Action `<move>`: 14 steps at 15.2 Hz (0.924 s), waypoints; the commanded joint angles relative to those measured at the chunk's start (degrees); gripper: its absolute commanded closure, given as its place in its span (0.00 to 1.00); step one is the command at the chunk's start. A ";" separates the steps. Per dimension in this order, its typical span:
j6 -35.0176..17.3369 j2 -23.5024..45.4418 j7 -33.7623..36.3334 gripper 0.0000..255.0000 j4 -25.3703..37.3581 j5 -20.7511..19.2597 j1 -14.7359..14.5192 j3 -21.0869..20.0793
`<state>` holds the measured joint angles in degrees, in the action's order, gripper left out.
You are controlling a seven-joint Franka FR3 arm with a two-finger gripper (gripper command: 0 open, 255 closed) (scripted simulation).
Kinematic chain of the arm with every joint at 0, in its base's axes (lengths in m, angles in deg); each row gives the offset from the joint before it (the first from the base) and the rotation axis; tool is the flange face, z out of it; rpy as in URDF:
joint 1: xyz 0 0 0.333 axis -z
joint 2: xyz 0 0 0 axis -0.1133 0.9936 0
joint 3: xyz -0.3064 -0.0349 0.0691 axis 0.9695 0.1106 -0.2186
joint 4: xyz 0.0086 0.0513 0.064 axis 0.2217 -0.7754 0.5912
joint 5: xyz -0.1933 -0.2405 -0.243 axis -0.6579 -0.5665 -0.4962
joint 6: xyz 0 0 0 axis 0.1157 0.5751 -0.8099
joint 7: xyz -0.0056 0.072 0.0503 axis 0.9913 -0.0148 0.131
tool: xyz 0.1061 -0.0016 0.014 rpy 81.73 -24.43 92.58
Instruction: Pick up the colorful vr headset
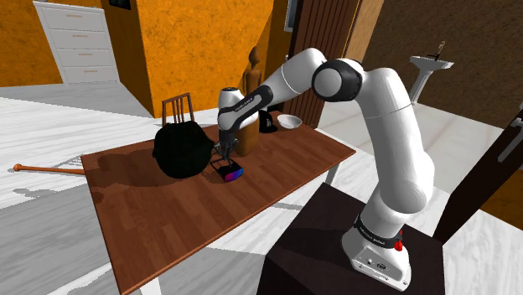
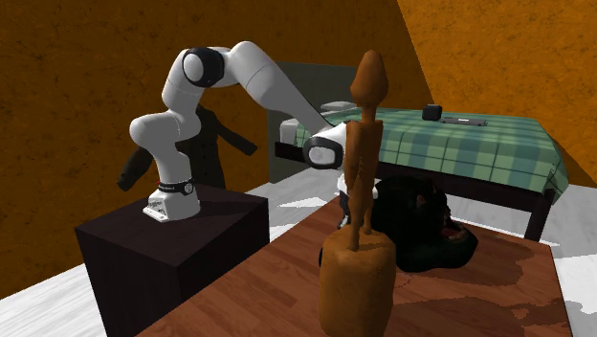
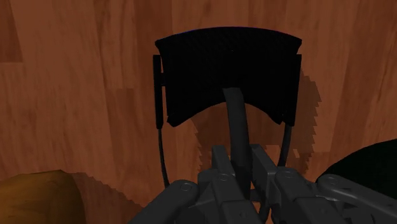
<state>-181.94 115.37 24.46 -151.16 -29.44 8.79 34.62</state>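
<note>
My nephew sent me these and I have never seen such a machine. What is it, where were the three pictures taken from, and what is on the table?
It is a white robot arm on a dark box, ending in a black gripper. One picture looks over its shoulder, one looks across the wooden table towards it, and one comes from a camera on the hand. On the table are a vr headset, a black bag, a brown carved figure and a white bowl. The gripper's fingers look shut on the headset's middle strap.

headset [image 1: 232,173] black, blue-red edge | table [image 1: 184,219] brown woodgrain | bedspread [image 2: 478,144] green plaid
</note>
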 commanded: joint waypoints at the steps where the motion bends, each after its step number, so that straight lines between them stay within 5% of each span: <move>1: 0.69 -0.21 -0.23 1.00 0.22 0.07 0.15 -0.04; 14: 7.63 -6.49 -0.58 1.00 0.88 0.52 0.35 -0.36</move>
<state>-174.96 109.39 23.97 -150.51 -28.98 9.11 34.30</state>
